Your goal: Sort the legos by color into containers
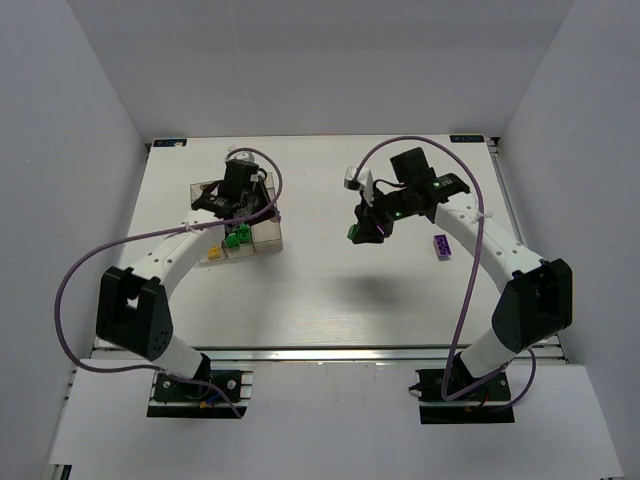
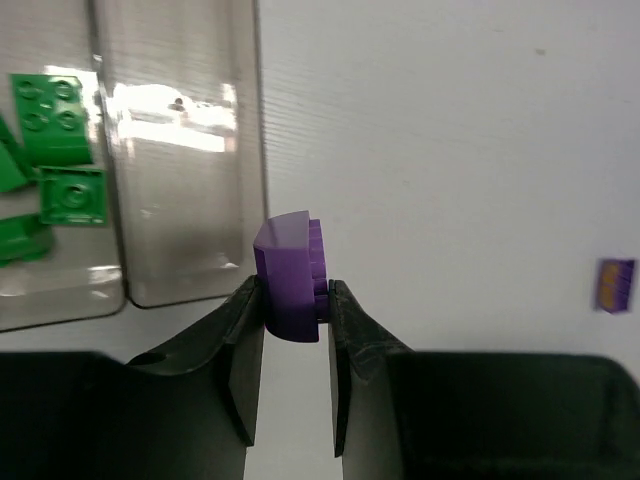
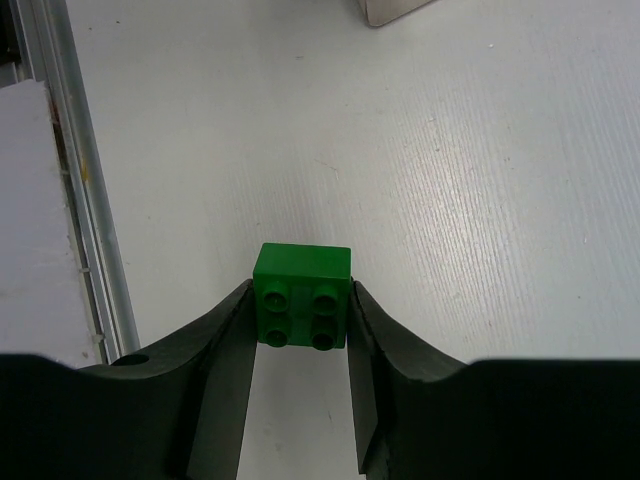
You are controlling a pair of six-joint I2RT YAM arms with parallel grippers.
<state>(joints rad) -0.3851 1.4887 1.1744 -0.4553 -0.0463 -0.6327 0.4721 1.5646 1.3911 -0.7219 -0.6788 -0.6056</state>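
My left gripper (image 2: 296,300) is shut on a purple brick (image 2: 288,275) and holds it just off the right side of the clear containers (image 2: 180,200). In the top view this gripper (image 1: 237,203) hangs over the tray (image 1: 268,238). Several green bricks (image 2: 58,150) lie in one bin; green (image 1: 238,238) and yellow (image 1: 212,256) bricks show in the tray from above. My right gripper (image 3: 300,325) is shut on a green brick (image 3: 302,295) above the bare table, right of centre (image 1: 362,230). Another purple brick (image 1: 440,245) lies on the table; it also shows in the left wrist view (image 2: 614,285).
The metal rail of the table's edge (image 3: 70,180) runs along the left of the right wrist view. A pale corner of some object (image 3: 395,8) shows at that view's top edge. White walls enclose the table on three sides.
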